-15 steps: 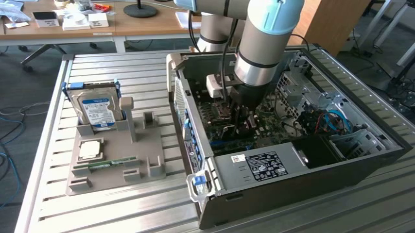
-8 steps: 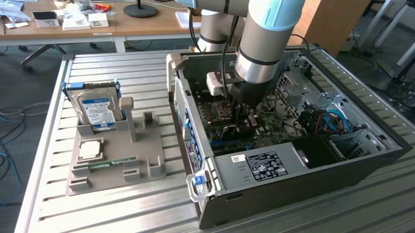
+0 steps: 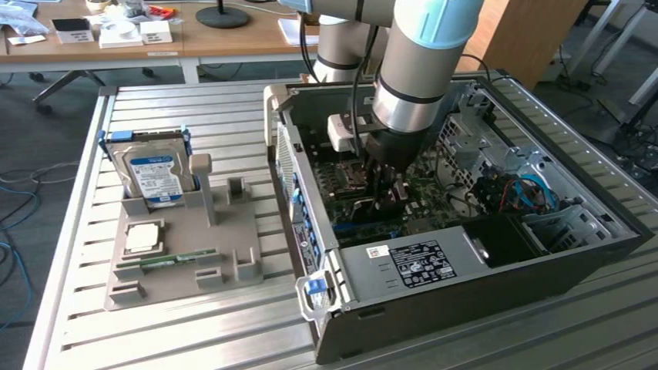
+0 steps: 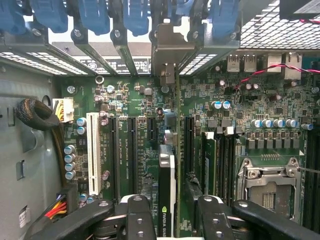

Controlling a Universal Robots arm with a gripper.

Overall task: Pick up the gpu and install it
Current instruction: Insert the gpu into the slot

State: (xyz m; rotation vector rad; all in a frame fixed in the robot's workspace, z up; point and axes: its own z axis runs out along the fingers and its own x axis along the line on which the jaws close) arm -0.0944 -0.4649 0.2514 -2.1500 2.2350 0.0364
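The gpu [image 4: 167,172] stands on edge over a motherboard slot, green board and black cooler seen from above, with an NVIDIA label near my fingers. Its silver end bracket [image 4: 167,50] reaches up into the case's rear slot opening. My gripper [image 4: 175,207] is part open around the gpu, one black finger [image 4: 140,215] on each side of it. In the exterior view my gripper [image 3: 383,193] reaches deep down into the open computer case [image 3: 298,154], just above the motherboard [image 3: 432,193], and the gpu [image 3: 365,208] is a dark shape under it.
Blue slot latches [image 4: 95,15] line the case's rear wall. A white PCI slot [image 4: 92,150], an installed RAM stick [image 4: 210,160] and the CPU socket [image 4: 267,185] flank the card. On the grey fixture [image 3: 185,285] outside stand a hard drive [image 3: 154,173], a CPU [image 3: 142,237] and a RAM stick [image 3: 165,262].
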